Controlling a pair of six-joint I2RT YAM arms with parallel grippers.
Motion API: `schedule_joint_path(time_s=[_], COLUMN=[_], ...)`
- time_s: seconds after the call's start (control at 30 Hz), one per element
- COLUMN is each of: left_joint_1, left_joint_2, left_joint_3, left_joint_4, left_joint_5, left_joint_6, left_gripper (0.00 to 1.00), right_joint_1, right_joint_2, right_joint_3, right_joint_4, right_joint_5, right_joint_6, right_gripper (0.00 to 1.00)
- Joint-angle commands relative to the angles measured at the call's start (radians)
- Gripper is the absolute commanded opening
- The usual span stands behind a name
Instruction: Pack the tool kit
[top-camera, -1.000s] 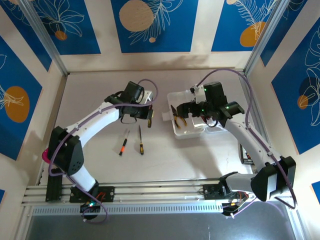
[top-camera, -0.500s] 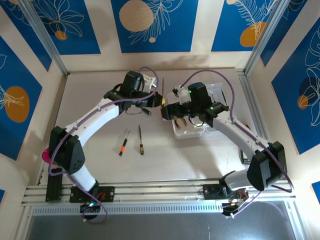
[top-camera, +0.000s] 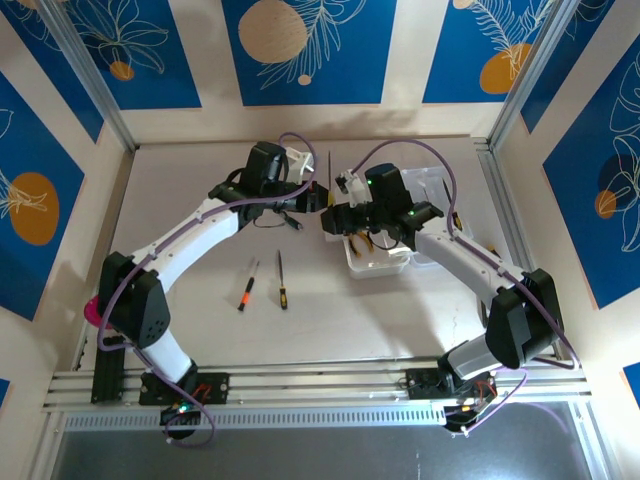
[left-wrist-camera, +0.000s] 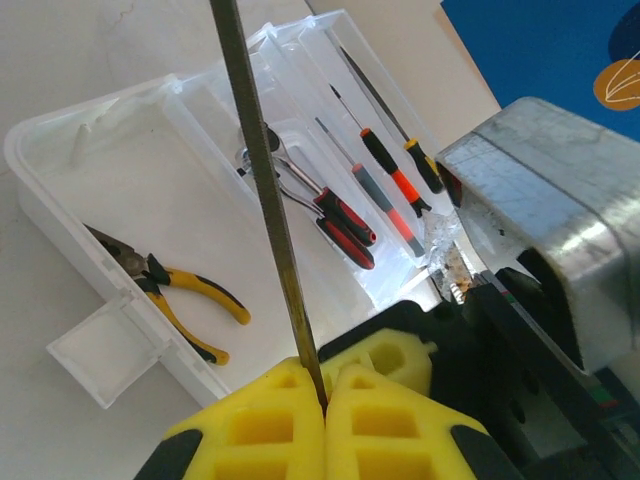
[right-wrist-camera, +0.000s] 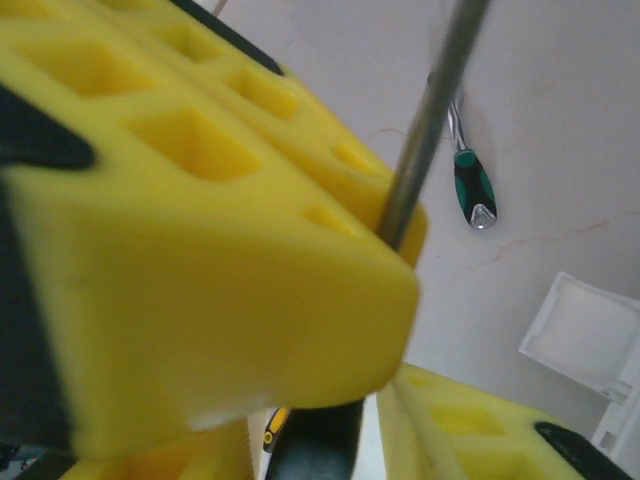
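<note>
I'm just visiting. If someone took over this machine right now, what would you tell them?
Left claw: shut on the steel shaft of the long black-handled screwdriver, beside the clear plastic case.
Right claw: at its handle; grip unclear.
Done: yellow-handled pliers lie in the case.
To do: pack that screwdriver, then the orange-handled screwdriver and the black-and-yellow-handled screwdriver on the table.
</note>
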Motion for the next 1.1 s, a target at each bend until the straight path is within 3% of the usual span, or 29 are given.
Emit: schedule_joint_path(time_s=[0.0, 0.13, 0.2, 0.37, 0.47, 0.53, 0.73, 1.07], left_joint_1=[-0.004, -0.004, -0.003, 0.022, 0.064, 0.092, 0.137, 0.143], left_joint_2=[-0.005, -0.011, -0.018, -0.047, -0.074, -0.092, -0.115, -0.115], left_joint_3=[-0.024, -0.041, -0.034, 0.006, -0.001, -0.021, -0.114, -0.234], left_joint_4=[0.018, 0.008, -0.03, -0.212, -0.28, -0.318, -0.399, -0.381], left_joint_5=[0.041, 0.026, -0.011, -0.229, -0.311, -0.359, -0.497, -0.497], left_joint_6=[-0.011, -0.001, 0.024, 0.145, 0.185, 0.212, 0.262, 0.246], left_gripper=[0.0, 0.0, 0.01, 0.67, 0.9, 0.99, 1.0, 1.0], right_joint_1=[0.003, -0.002, -0.015, -0.088, -0.151, -0.201, -0.368, -0.443], right_joint_2=[-0.008, -0.021, -0.033, -0.072, -0.099, -0.112, -0.054, 0.026], right_joint_3=[0.031, 0.036, 0.038, 0.045, 0.056, 0.067, 0.128, 0.184], right_joint_4=[0.011, -0.014, -0.039, -0.165, -0.282, -0.365, -0.622, -0.644], right_joint_5=[0.003, 0.02, 0.031, 0.069, 0.138, 0.22, 0.622, 0.832], right_joint_6=[-0.005, -0.018, -0.03, -0.082, -0.131, -0.152, -0.148, -0.185], right_gripper=[0.19, 0.0, 0.0, 0.0, 0.0, 0.0, 0.0, 0.0])
